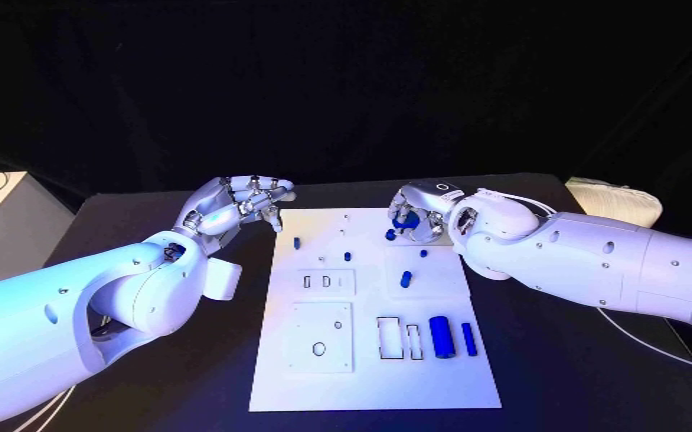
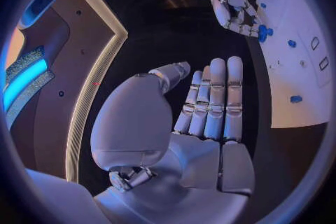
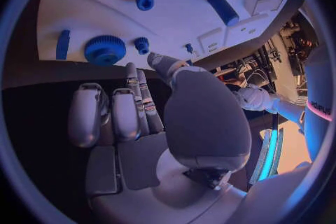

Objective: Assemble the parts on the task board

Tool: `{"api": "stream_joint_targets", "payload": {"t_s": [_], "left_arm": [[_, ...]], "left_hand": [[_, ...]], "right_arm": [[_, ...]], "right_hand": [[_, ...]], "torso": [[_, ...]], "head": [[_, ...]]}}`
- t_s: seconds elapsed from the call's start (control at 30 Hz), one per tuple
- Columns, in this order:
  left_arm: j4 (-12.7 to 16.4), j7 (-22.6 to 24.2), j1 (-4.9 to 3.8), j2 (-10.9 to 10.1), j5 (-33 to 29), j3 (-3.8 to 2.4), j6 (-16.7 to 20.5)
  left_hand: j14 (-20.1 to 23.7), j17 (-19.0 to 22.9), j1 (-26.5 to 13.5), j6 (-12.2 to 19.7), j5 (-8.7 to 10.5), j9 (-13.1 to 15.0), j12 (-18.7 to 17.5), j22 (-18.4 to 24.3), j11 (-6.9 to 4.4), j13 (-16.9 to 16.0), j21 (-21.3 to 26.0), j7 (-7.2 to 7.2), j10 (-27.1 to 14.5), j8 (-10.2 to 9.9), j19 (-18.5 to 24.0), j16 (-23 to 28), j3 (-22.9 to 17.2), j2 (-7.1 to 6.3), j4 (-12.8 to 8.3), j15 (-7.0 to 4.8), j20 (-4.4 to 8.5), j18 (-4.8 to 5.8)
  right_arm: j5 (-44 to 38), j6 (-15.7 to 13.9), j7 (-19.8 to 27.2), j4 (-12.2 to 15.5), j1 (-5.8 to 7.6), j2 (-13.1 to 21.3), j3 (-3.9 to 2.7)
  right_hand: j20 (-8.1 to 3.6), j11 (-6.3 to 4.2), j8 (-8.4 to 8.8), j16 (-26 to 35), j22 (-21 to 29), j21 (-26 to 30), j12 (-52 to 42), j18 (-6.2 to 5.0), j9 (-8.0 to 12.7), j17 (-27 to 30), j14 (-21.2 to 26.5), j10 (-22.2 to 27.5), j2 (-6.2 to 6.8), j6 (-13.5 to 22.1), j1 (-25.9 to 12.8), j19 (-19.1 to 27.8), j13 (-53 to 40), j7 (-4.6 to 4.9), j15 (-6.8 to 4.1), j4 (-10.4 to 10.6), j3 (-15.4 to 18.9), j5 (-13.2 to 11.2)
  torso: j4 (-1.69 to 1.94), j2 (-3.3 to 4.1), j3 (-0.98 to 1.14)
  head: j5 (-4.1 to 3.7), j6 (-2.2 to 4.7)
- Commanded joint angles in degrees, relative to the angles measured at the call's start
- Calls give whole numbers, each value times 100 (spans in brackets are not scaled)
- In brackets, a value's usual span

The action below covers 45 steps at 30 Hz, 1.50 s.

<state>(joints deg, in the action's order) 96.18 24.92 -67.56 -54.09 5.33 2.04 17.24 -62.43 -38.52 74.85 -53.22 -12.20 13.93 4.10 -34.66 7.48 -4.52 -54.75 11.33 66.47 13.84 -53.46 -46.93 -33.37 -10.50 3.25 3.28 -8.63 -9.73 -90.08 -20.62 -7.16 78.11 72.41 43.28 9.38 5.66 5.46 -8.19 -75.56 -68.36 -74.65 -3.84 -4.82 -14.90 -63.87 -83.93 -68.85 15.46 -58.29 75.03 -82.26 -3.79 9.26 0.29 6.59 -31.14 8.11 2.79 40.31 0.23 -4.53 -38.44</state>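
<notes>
The white task board (image 1: 368, 362) lies in the middle of the black table. My right hand (image 1: 421, 210) hovers over its far right corner, fingers curled and empty (image 3: 133, 117). Just past the fingertips sit a large blue gear (image 3: 105, 49), a small blue gear (image 3: 142, 43) and a flat blue bar (image 3: 63, 43). The large gear (image 1: 408, 221) is also in the head view. My left hand (image 1: 238, 202) hangs off the board's far left corner, fingers straight and side by side, holding nothing (image 2: 210, 106). Two blue cylinders (image 1: 440, 337) lie near the board's right edge.
Small blue pegs (image 1: 297, 242) (image 1: 346, 253) and a short blue pin (image 1: 407, 277) are scattered on the board's far half. Outlined slots (image 1: 320, 337) mark its near half. A pale object (image 1: 613, 197) sits at the table's far right corner.
</notes>
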Motion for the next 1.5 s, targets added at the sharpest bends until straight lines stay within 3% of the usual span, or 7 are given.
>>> {"api": "stream_joint_targets", "payload": {"t_s": [0.03, 1.13, 1.5], "left_arm": [[18, -13, -9, 1, 35, -5, -125], [42, -120, -19, -9, -19, -6, -120], [33, -146, -20, -8, -21, -6, -131]], "left_hand": [[43, -5, -10, 50, 20, 5, -33, -12, 1, 3, -46, 12, -34, 16, -40, -33, -31, -52, 0, -9, -4, -79], [80, -2, -18, 85, 20, 8, -38, -44, 19, 9, -100, 32, -73, 7, -19, -37, -57, -37, 16, 5, -14, -78], [81, -2, -6, 88, 19, 11, -35, -55, 19, 9, -120, 33, -78, 9, -13, -44, -79, -12, 17, 5, -16, -80]], "right_arm": [[-192, 129, -107, -17, -15, -41, -3], [-205, 199, -132, -140, -104, -203, -2], [-192, 193, -136, -178, -126, -256, -2]], "right_hand": [[26, -7, 31, -31, 7, 17, 36, 66, -9, 2, -181, 60, 48, 22, 4, 9, 3, 4, 9, 9, 40, -6], [30, -35, -52, -71, -57, -22, -31, 64, -67, 59, -143, -59, -79, -117, 75, 19, -48, -12, -6, 71, 29, 136], [-2, -96, -147, -117, -191, -116, -60, 84, -137, 54, -141, -240, -152, -262, 123, -16, -87, -78, -52, 92, -44, 203]], "torso": [[3, 20, 4], [11, 89, 13], [12, 112, 14]], "head": [[4, -4], [54, -73], [51, -73]]}}
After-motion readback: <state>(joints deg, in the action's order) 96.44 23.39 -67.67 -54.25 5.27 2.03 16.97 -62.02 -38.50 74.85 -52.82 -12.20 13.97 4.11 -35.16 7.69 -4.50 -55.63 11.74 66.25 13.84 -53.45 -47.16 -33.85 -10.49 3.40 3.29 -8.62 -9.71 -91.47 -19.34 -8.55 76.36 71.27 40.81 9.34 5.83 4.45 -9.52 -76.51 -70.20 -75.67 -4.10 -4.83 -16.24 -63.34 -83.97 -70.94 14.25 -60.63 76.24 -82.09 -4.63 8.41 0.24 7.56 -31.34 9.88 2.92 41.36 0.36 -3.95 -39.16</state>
